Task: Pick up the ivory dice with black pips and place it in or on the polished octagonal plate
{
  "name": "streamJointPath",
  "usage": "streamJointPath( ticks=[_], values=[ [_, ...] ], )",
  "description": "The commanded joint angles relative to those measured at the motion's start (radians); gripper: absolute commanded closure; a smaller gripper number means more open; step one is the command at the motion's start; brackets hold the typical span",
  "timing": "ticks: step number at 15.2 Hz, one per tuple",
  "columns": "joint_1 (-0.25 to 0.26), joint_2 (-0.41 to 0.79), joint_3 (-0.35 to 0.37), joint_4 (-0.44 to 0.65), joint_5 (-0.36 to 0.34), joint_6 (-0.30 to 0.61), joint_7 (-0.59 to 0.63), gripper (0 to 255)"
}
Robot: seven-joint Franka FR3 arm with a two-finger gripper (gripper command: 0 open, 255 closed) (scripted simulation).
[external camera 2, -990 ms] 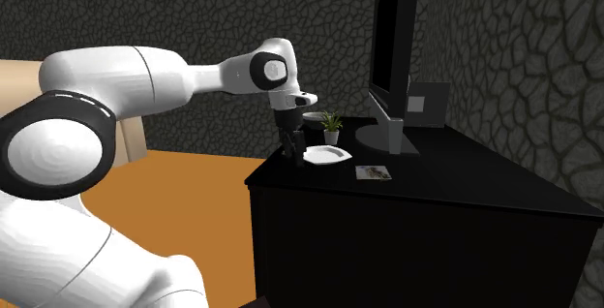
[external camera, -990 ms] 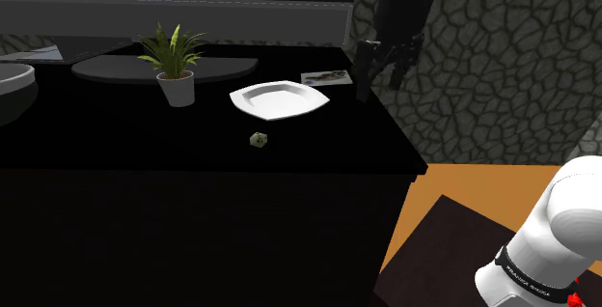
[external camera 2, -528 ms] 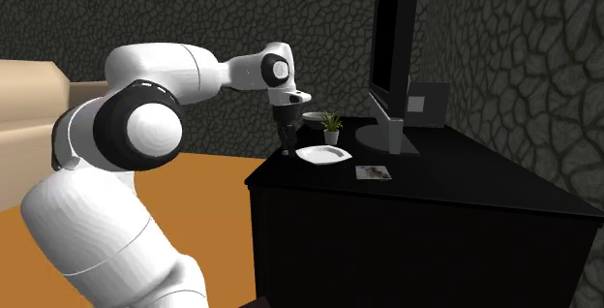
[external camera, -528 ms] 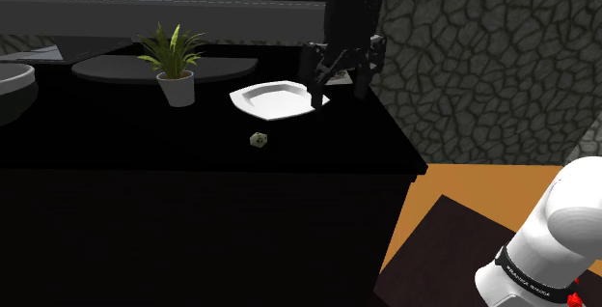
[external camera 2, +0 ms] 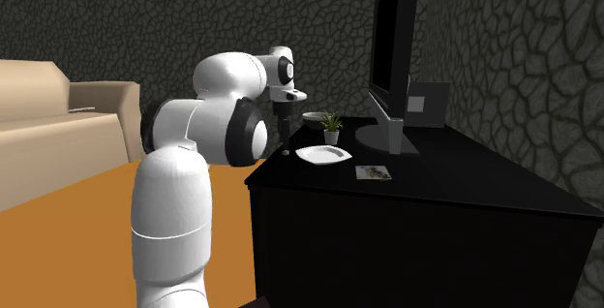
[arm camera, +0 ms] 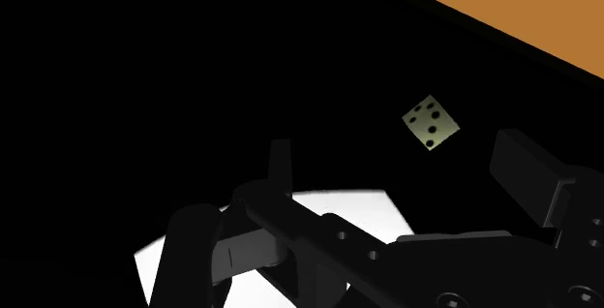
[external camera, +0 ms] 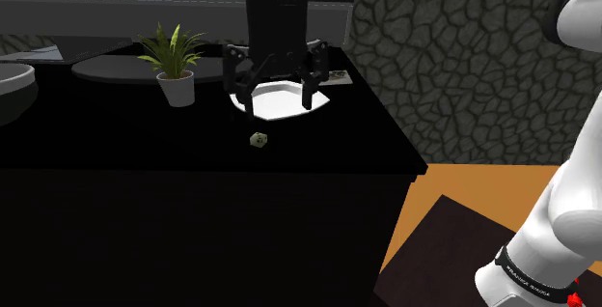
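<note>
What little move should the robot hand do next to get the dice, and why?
Probably slide the gripper a little to the left until it hangs right over the dice. Its fingers stand apart and hold nothing, and the dice lies on the black top beside the plate, not between them, so lowering now would likely miss it.
</note>
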Motion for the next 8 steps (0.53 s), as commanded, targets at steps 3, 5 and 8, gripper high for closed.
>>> streamJointPath(
  ticks=[3,5,8],
  values=[
    [0.102,0.163,0.010,0.155,-0.104,-0.046,0.123,0],
    [0.087,0.147,0.009,0.108,-0.091,-0.011,0.118,0],
    [0.068,0.127,0.009,0.044,-0.076,0.039,0.112,0]
  ],
)
